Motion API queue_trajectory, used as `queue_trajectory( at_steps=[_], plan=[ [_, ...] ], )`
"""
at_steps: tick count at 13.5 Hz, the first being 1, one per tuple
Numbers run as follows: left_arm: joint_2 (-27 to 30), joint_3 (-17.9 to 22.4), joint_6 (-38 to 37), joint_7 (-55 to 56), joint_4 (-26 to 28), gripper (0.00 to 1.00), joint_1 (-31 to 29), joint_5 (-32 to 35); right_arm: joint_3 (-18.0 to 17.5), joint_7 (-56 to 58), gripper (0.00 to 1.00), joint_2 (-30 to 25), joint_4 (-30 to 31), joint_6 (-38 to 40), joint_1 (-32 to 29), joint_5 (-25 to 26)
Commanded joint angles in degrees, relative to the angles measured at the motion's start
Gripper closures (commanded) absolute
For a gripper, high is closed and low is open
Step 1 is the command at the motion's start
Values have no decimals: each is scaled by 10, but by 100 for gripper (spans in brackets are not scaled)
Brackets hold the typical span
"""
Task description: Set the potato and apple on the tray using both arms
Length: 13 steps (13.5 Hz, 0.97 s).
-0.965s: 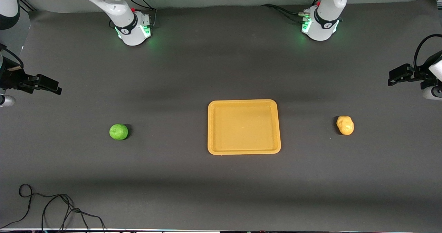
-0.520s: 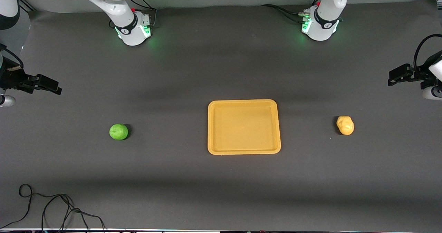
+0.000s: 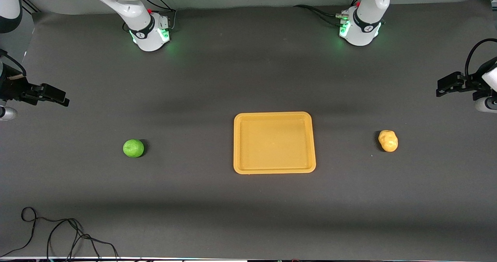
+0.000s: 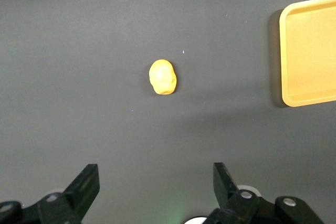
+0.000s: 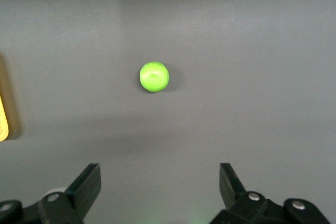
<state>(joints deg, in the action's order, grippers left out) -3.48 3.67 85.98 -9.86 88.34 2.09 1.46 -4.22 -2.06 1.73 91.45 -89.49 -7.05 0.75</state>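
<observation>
At mid-table sits the empty tray (image 3: pixel 274 143); the apple (image 3: pixel 133 148) lies toward the right arm's end, the potato (image 3: pixel 388 140) toward the left arm's. The left gripper (image 4: pixel 156 179) and right gripper (image 5: pixel 160 181) hang spread wide above the table ends.

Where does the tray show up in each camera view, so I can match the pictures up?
Front view: the tray lies mid-table, between the apple and the potato.
Left wrist view: part of it shows at the picture's edge, beside the potato.
Right wrist view: only a sliver of its rim shows at the edge, beside the apple.
Shared landmark: the tray's orange-yellow rim on the dark table.
</observation>
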Motion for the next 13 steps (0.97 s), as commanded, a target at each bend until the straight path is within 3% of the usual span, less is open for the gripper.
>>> queue_trajectory(
  at_steps=[1,13],
  plan=[
    [-2,-1,-1,-2,-5,3,0,2,-3,10,0,9,-19,7,-6,-14],
    [-2,-1,6,1,-4,1,1,9,-3,11,0,13,-23,6,-6,-14]
  ],
)
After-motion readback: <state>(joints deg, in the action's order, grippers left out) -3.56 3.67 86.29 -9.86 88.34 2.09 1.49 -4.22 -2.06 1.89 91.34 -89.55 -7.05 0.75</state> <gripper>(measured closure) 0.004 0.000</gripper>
